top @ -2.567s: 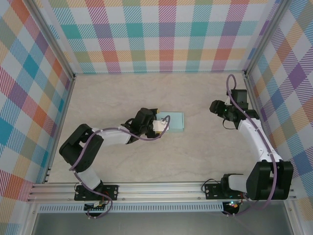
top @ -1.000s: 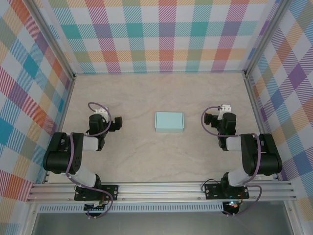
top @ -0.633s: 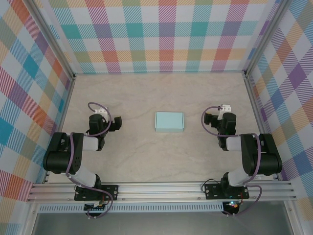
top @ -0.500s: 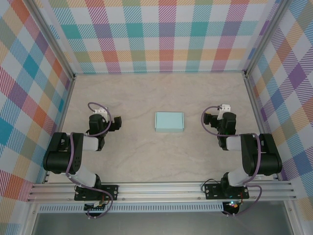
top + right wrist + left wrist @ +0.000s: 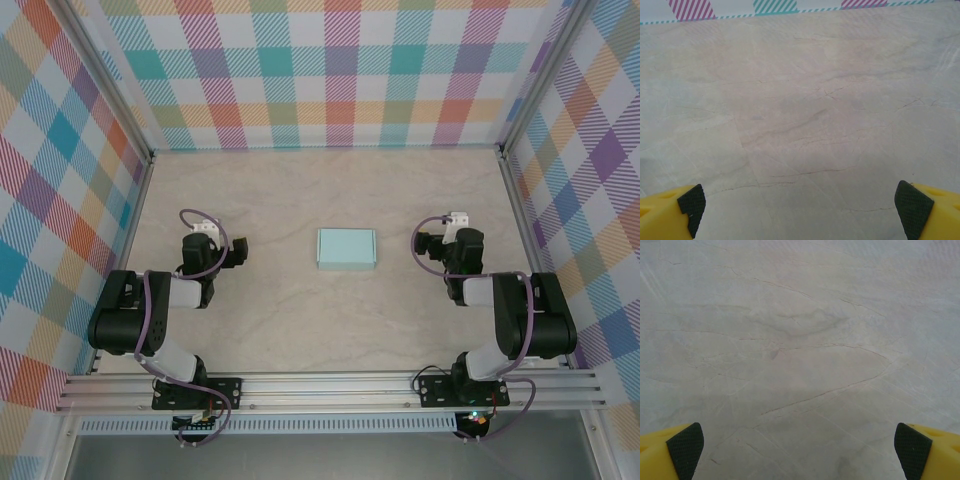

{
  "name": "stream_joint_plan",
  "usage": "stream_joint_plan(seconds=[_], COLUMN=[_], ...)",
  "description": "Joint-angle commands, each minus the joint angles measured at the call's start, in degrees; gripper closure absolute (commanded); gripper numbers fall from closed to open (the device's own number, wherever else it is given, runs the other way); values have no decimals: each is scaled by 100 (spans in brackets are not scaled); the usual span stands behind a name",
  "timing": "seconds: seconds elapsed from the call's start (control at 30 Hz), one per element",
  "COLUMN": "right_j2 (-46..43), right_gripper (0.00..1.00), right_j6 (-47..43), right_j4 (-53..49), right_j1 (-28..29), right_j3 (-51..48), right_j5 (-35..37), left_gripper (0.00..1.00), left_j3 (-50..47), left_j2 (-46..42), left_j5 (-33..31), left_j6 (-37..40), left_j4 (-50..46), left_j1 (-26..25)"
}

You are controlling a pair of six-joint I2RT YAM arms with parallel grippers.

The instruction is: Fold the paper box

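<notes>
The pale mint-turquoise card box (image 5: 347, 248), small, shallow and rectangular, is seen lying at the middle of the marbled beige table (image 5: 300, 330), touched by nothing. The left gripper (image 5: 236, 254) and the right gripper (image 5: 424, 247) are parked well apart on either side of it. Both sets of jaws are spread wide, with nothing held.

The paper box (image 5: 347, 249) lies in the middle of the table (image 5: 300, 190). The left gripper (image 5: 236, 253) sits well apart on its left, and the right gripper (image 5: 424, 248) on its right.
</notes>
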Motion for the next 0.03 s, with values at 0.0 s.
stream_joint_plan(seconds=[0.0], right_j2=[12], right_gripper=[0], right_j6=[-45], right_j4=[57], right_j1=[-37], right_j3=[99], right_j5=[-147], left_gripper=[0], left_j3=[84], left_j2=[-48], left_j5=[-78], left_j6=[-48], left_j4=[207], left_j1=[-51])
